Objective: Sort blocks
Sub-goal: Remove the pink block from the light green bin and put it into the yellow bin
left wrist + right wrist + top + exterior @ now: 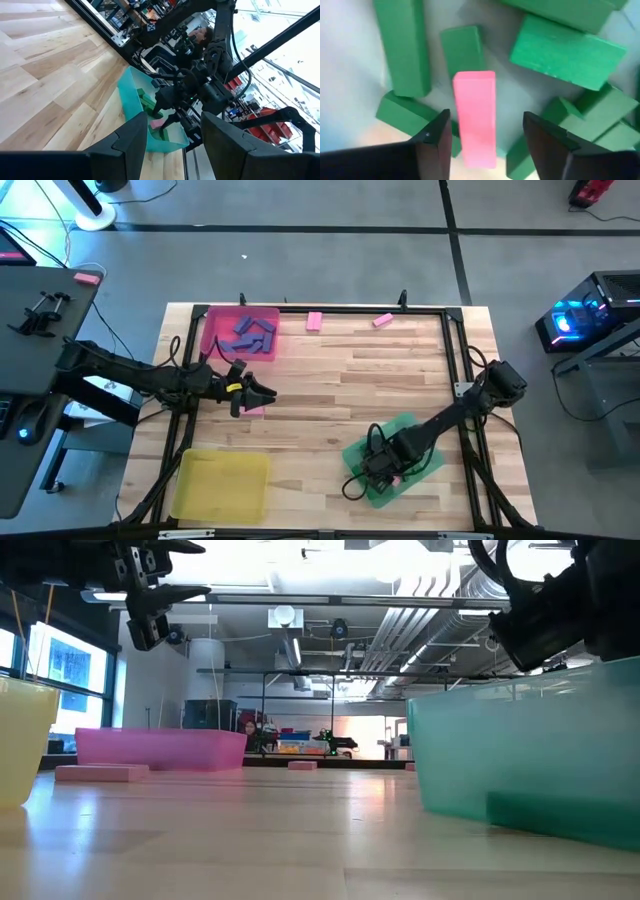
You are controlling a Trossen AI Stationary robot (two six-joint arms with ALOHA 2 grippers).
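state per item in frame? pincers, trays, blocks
Left pincer: open, empty, raised beside the pink tray.
Right pincer: open, over a pink bar-shaped block in the green tray.
Translucent pink tray: holds purple-blue bar blocks.
Translucent green tray: holds green bar blocks.
Translucent yellow tray: looks empty.
Three loose pink blocks: flat on table.

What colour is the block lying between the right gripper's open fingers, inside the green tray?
Pink block, among green blocks; clearest in the right wrist view.
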